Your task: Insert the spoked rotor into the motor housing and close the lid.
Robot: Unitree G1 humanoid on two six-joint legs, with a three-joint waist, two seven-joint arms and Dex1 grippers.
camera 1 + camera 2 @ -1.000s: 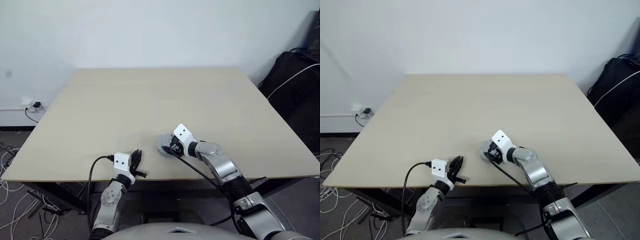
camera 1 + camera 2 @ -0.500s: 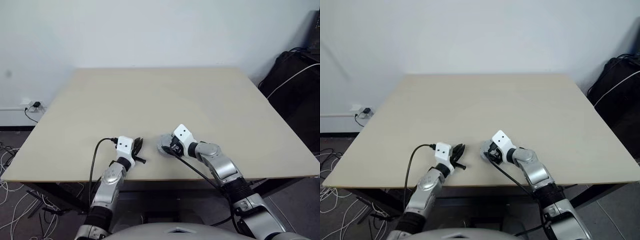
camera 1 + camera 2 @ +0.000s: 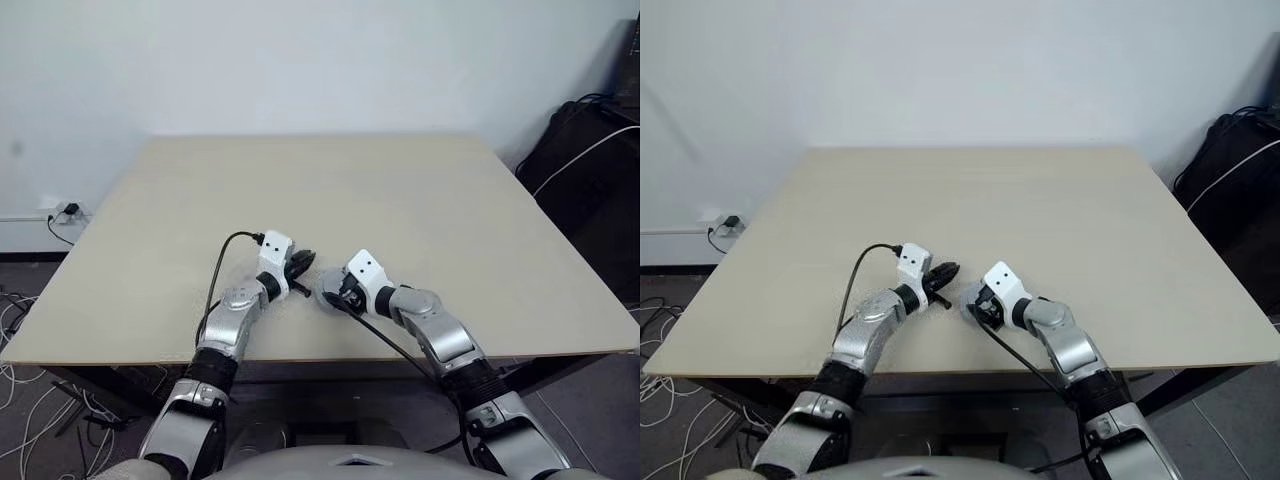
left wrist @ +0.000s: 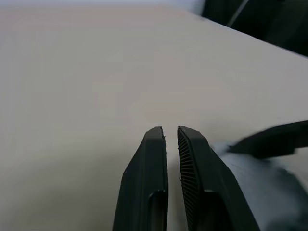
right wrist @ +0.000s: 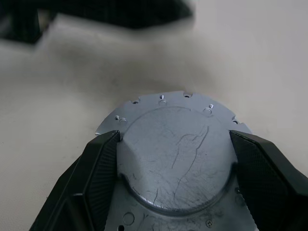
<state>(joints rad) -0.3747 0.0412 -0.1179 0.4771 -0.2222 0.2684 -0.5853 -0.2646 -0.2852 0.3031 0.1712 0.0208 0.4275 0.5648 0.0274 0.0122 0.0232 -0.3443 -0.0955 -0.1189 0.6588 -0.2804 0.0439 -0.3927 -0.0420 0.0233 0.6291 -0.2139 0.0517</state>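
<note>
Your right tool (image 5: pixel 175 159) has its two black fingers (image 5: pixel 96 168) spread wide around a round grey metal part, the motor housing (image 5: pixel 173 159), which sits on the bench (image 3: pixel 300 200) close to its near edge. The pads press against the sides of the raised round centre, and a thin flange with small holes rings that centre and juts out past the fingertips. I take this as a firm grip on the housing, holding it steady on the bench.

Your left tool (image 4: pixel 172 139) is closed with nothing between its pads, leaving only a hairline gap. It hangs just beside the housing, on the housing's left, pointing past its far side.

I cannot pick out the rotor or the lid as separate parts from here. The smooth scratched top under the right tool may be the lid already seated, but I cannot tell.

Judging by its look, the housing is solid machined metal: stiff, fairly heavy for its size, and not fragile. The smooth face is likely slippery, so trust the ribbed pads on the side wall of the raised centre, not the thin flange. If you press down with the closed left tool, aim at the middle of the top face so the part does not tip under the right tool.
</note>
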